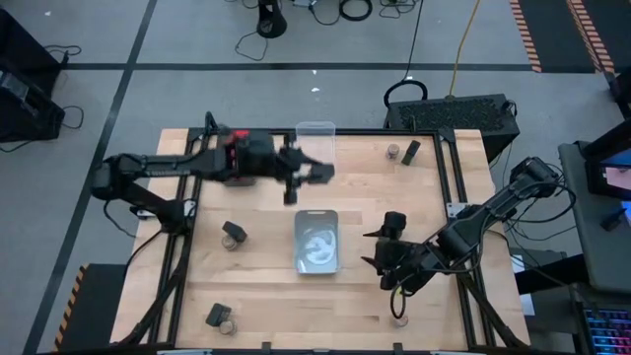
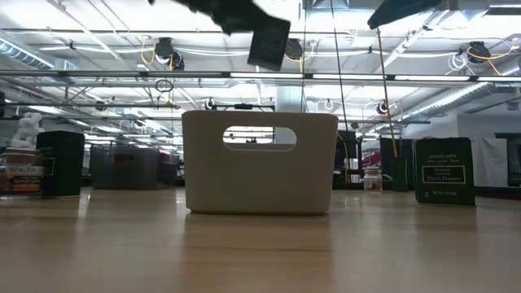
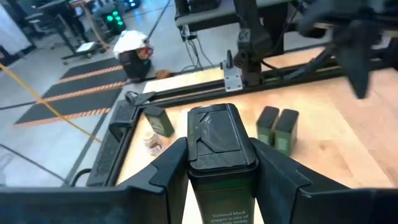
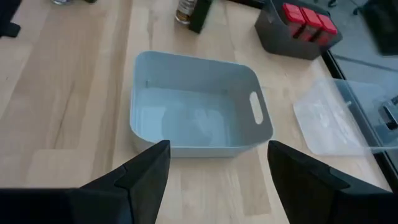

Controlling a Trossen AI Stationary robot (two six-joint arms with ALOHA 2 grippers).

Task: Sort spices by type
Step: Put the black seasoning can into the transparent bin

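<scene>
My left gripper (image 1: 308,176) reaches in from the table's left and is shut on a black boxy spice (image 3: 214,146), held high over the table (image 2: 269,42) near the clear plastic bin (image 1: 315,138). My right gripper (image 4: 217,180) hangs open and empty at the near right (image 1: 380,254), beside the white bin (image 1: 317,242). Other spices stand on the wood: a black box with a jar (image 1: 234,234), another such pair (image 1: 219,316), a jar (image 1: 392,151) with a black box (image 1: 411,151) at the far right, and two black boxes (image 3: 277,127). My left gripper pinches the black box between its two fingers, on two opposite sides (image 3: 191,168) just below the lid (image 3: 214,127). The fingers come nearly level from the table's left. The box is lifted clear of the table and hangs tilted (image 2: 269,42).
A dark bin with red boxes (image 4: 298,28) sits at the far left, partly under my left arm. A lone jar (image 1: 399,320) stands at the near edge. Bare wood lies between the white bin and the left pairs of spices.
</scene>
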